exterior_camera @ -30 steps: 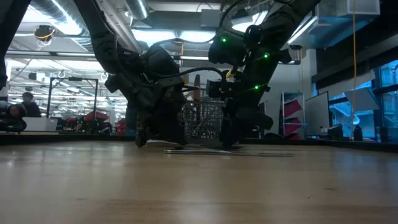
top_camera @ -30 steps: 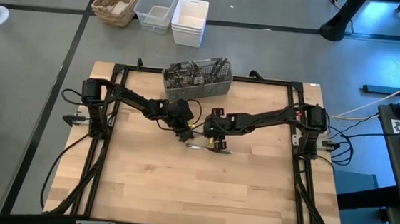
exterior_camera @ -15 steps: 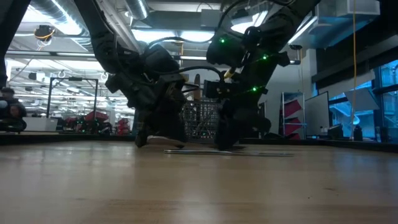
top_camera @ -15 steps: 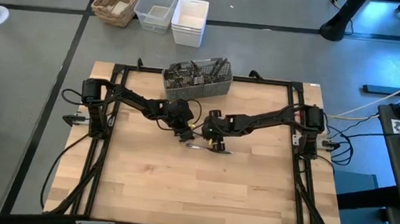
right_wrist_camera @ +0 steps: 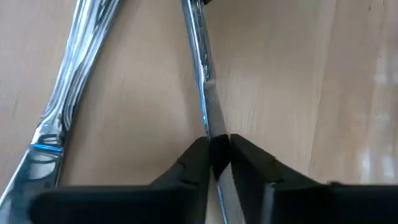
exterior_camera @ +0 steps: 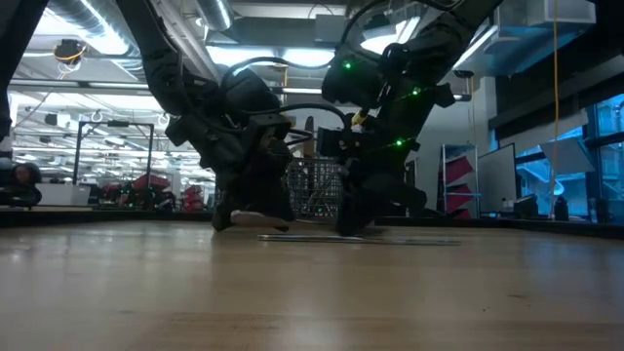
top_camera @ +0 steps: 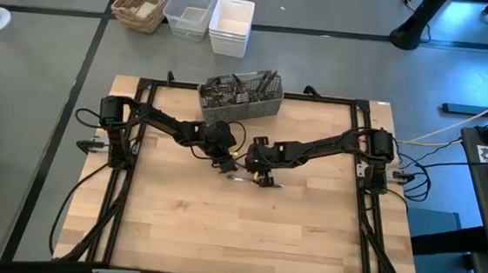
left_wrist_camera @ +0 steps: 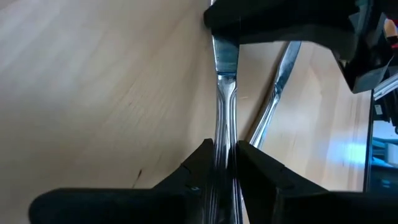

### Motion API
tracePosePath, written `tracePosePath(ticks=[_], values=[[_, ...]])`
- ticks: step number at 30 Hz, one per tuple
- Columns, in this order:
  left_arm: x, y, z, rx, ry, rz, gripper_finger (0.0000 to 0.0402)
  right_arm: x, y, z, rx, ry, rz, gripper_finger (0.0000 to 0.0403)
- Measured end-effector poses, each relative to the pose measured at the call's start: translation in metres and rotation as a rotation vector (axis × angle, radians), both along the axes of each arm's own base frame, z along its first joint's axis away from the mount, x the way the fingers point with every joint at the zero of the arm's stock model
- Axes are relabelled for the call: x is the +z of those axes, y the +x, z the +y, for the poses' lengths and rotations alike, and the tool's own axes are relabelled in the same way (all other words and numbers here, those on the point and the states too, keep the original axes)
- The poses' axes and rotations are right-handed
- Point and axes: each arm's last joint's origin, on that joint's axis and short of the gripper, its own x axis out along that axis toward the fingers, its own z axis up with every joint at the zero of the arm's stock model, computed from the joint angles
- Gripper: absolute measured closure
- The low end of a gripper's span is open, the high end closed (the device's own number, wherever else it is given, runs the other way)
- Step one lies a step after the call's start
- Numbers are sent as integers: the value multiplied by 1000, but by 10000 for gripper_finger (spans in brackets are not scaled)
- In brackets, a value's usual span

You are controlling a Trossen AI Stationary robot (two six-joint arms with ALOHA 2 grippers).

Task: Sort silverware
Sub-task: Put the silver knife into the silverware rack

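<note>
A silver table knife (left_wrist_camera: 225, 93) runs between my two grippers near the middle of the table. My left gripper (top_camera: 227, 164) is shut on its handle and my right gripper (top_camera: 260, 176) is shut on its blade, so the two face each other. A second silver piece (left_wrist_camera: 273, 102) lies flat on the wood beside the knife, also seen as a long handle (right_wrist_camera: 74, 93) in the right wrist view. The grey mesh caddy (top_camera: 240, 94) stands at the table's far edge with more silverware upright in it. My left gripper pinches the knife's handle (left_wrist_camera: 224, 146) between its two fingers, which lie along the knife. Whether the knife is clear of the wood cannot be told. My right gripper pinches the knife's blade (right_wrist_camera: 213, 132) between its two fingers (right_wrist_camera: 193, 155), coming at it from the end opposite the left gripper, along the knife.
Beyond the table's far edge stand a wicker basket (top_camera: 142, 2), a clear tub (top_camera: 190, 8) and a white tub (top_camera: 231, 25). A dark frame (top_camera: 143, 89) runs round the tabletop. Bare wood (top_camera: 236, 232) spreads toward the near edge.
My right gripper has shifted a little toward the table's left, closer to my left gripper. More of the silverware now shows to its right in the high view. My left gripper has kept still.
</note>
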Motion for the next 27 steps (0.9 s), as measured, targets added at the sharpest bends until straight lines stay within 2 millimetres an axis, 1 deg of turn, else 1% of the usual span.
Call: tracePosePath(ticks=[3, 4, 6, 10, 13, 15, 19, 24, 27], values=[[0, 0, 0, -7, 9, 0, 345, 0, 1, 0, 10, 4, -6, 380], [0, 0, 0, -6, 15, 2, 345, 0, 1, 0, 17, 3, -6, 389], [-1, -1, 1, -14, 27, 0, 345, 0, 1, 2, 20, 2, -4, 392], [-1, 0, 1, -16, 45, -5, 345, 1, -1, 5, 13, -6, 6, 386], [1, 0, 1, -13, 49, -16, 345, 6, -2, 6, 12, -8, 58, 396], [6, -1, 1, -13, 48, -19, 346, 10, -3, 7, 8, -5, 122, 397], [26, -1, -3, -59, 109, -105, 346, 24, -3, 8, 16, -22, 230, 398], [57, -6, -3, -72, 203, -208, 345, 49, -3, 6, 19, -87, 347, 398], [77, -11, -4, -62, 279, -260, 345, 68, -3, 5, 32, -146, 417, 400]])
